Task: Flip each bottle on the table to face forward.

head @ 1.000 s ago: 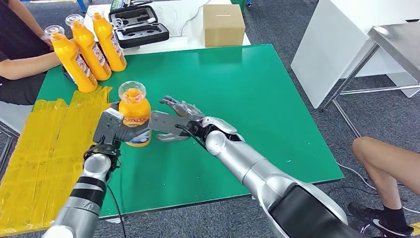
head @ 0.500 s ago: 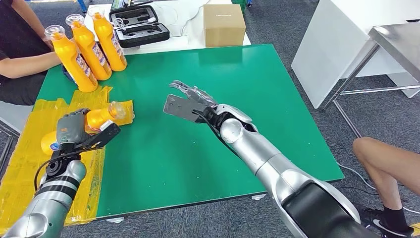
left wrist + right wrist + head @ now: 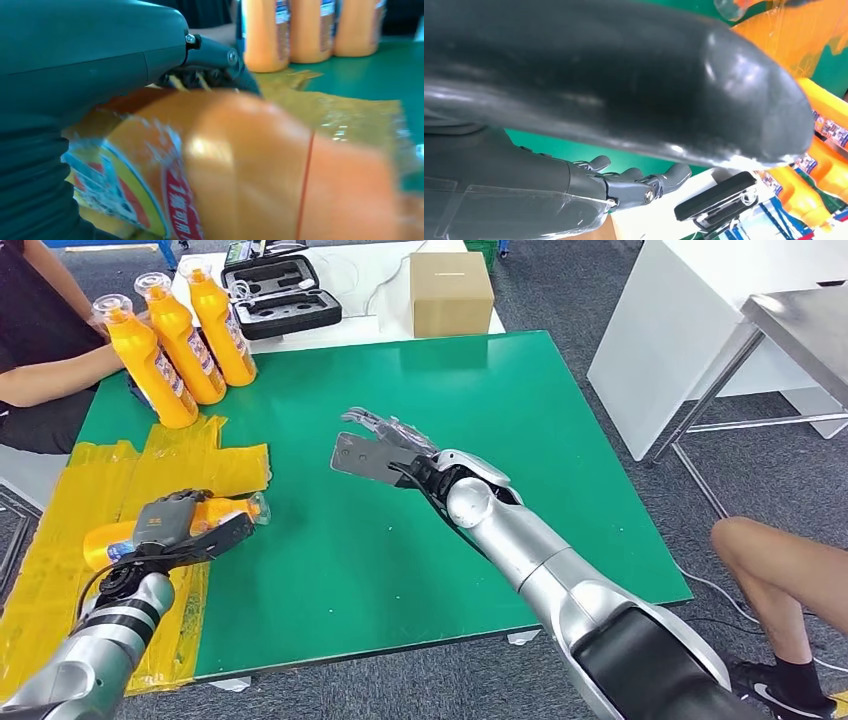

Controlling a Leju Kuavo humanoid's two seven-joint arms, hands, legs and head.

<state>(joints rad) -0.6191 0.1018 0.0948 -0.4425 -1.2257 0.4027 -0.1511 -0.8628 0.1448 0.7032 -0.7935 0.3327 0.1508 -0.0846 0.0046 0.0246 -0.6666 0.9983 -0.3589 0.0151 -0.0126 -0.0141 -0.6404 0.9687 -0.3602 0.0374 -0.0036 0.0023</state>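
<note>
On the yellow sheet [image 3: 60, 540] at the near-left edge of the green table [image 3: 480, 400], the left hand [image 3: 175, 525] lets go of a yellow bottle [image 3: 225, 510] lying on its side. Toward the table's middle, the right hand [image 3: 385, 445] hovers, fingers [image 3: 365, 422] spread, holding nothing. Three bottles [image 3: 180, 340] stand upright just beyond the sheet.

The left arm comes in from about 7 o'clock in the head view, bent low over the table's near-left edge. Its left hand [image 3: 175, 525] lets go of a bottle [image 3: 215, 512] lying on its side — fingers over the top, thumb beneath, cap end toward 3 o'clock. The right arm reaches up from 5 o'clock toward the table's middle. The right hand [image 3: 378, 447] holds nothing — fingers apart and stretched toward 11 o'clock.
</note>
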